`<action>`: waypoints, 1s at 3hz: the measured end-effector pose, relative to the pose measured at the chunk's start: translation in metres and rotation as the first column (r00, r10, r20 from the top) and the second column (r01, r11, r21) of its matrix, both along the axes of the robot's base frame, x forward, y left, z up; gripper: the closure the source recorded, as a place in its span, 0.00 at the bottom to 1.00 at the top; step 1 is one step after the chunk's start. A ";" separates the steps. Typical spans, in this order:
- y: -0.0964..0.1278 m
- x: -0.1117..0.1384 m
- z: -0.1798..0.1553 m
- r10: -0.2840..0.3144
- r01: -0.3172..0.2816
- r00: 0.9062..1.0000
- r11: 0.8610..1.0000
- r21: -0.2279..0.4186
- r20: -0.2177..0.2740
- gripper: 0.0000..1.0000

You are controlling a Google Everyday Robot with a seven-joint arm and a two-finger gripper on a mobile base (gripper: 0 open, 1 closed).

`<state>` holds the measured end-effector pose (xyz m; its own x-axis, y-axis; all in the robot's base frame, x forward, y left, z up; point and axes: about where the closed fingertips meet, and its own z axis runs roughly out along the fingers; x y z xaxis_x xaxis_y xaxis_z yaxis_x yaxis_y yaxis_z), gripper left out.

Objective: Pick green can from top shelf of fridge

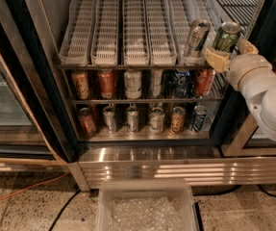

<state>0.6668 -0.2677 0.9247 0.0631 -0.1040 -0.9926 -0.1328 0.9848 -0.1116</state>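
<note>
The green can is at the right end of the top shelf, tilted slightly, silver rim up. My gripper reaches in from the right; its pale fingers sit on either side of the can's lower body, still open. A silver-grey can leans in the white lane just left of it. The fridge stands open with its black frame around the shelves. My white arm covers the right door post.
Two lower wire shelves hold rows of cans. A clear plastic bin sits on the floor before the steel base. An orange cable runs across the floor at left. A glass door stands at left.
</note>
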 end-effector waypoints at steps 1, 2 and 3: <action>-0.011 0.009 -0.005 -0.030 0.030 1.000 0.999 -0.031 0.000 0.34; -0.024 0.022 -0.014 -0.065 0.064 0.998 0.996 -0.064 -0.009 0.34; -0.028 0.030 -0.020 -0.085 0.083 0.996 0.994 -0.074 -0.017 0.34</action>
<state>0.6965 -0.2955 0.9051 0.0310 -0.1809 -0.9830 -0.0529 0.9818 -0.1823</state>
